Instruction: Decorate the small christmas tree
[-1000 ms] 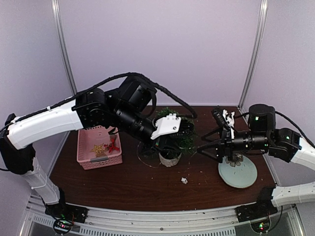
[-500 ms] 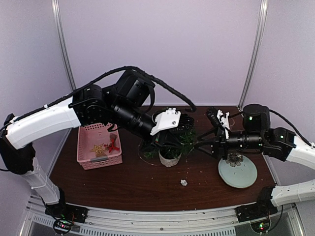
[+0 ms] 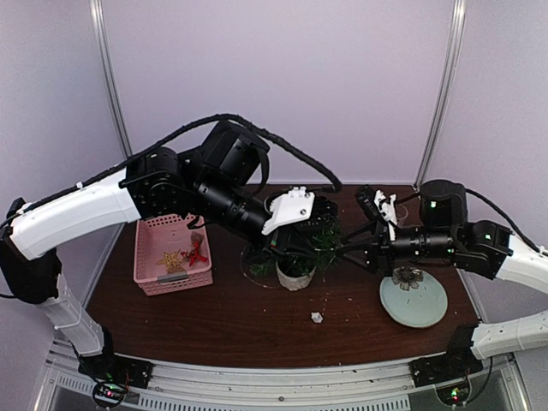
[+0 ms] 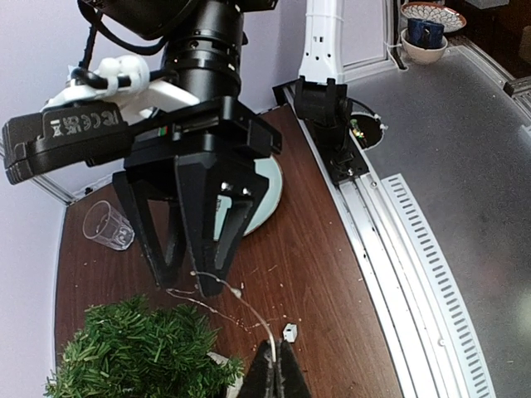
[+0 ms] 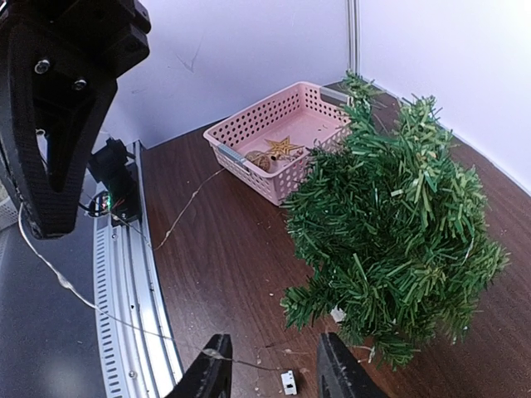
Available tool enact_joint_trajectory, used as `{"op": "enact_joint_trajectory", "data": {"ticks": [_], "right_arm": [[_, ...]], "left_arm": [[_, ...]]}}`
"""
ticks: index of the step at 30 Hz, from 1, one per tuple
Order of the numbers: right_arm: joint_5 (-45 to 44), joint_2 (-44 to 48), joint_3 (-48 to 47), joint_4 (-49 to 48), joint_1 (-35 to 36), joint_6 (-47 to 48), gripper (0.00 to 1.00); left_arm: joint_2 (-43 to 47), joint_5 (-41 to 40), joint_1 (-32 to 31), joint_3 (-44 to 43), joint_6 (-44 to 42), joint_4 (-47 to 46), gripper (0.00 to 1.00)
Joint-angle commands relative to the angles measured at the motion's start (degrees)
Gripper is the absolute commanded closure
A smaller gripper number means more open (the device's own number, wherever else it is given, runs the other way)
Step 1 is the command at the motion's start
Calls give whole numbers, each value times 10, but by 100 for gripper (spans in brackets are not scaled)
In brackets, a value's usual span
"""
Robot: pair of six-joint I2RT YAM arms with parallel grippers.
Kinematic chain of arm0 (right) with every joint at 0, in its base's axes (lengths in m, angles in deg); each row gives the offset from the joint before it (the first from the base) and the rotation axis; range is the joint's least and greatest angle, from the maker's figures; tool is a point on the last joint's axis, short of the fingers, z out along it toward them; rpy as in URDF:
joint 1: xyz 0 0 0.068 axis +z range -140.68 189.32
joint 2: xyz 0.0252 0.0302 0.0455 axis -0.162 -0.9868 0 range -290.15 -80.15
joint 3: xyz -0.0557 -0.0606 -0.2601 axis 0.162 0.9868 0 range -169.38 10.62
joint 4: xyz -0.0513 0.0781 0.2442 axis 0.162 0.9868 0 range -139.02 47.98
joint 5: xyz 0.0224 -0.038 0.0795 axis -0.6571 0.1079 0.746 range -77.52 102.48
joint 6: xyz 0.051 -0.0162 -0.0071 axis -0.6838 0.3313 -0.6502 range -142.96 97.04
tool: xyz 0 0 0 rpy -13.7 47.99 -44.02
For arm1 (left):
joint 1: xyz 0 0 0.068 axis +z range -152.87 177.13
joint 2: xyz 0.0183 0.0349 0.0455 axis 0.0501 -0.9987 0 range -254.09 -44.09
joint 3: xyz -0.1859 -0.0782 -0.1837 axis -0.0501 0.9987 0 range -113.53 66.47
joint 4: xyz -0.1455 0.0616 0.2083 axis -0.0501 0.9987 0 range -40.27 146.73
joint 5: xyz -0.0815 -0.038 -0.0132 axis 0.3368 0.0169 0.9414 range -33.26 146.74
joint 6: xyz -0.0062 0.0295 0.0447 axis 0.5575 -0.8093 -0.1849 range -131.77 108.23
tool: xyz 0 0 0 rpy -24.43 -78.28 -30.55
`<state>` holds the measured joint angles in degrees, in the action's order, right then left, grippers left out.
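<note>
While the tree stands in its pot on the counter, just beneath the left end effector and close ahead of the right end effector, a thin wire hangs in a loose span between the two. The left end effector is closed on the wire, apparently anchoring one part of it beside the foliage. The right end effector faces it with jaws apart, the wire lying against one fingertip and not yet clamped. Lifting the strand off the counter probably allows draping over the branches without snagging. A pink basket lies behind the left end effector, well apart from the right.
</note>
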<state>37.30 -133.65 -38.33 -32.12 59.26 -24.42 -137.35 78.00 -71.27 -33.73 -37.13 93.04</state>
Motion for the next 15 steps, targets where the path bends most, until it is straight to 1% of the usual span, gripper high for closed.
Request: {"op": "enact_joint_trajectory", "data": {"ticks": [1, 6, 7, 14, 15], "right_arm": [[-10, -1, -25, -11, 6, 5, 70], [-27, 14, -31, 0, 6, -3, 97], [-35, 20, -31, 4, 6, -8, 100], [-116, 77, -21, 51, 6, -57, 100], [-127, 87, -20, 59, 6, -65, 100]], "left_arm": [[20, 0, 3, -8, 10, -33, 100], [18, -27, 3, 1, 16, -51, 100], [17, -29, 3, 2, 16, -52, 100], [14, -54, 6, 12, 22, -75, 100], [12, -60, 7, 12, 25, -78, 98]]}}
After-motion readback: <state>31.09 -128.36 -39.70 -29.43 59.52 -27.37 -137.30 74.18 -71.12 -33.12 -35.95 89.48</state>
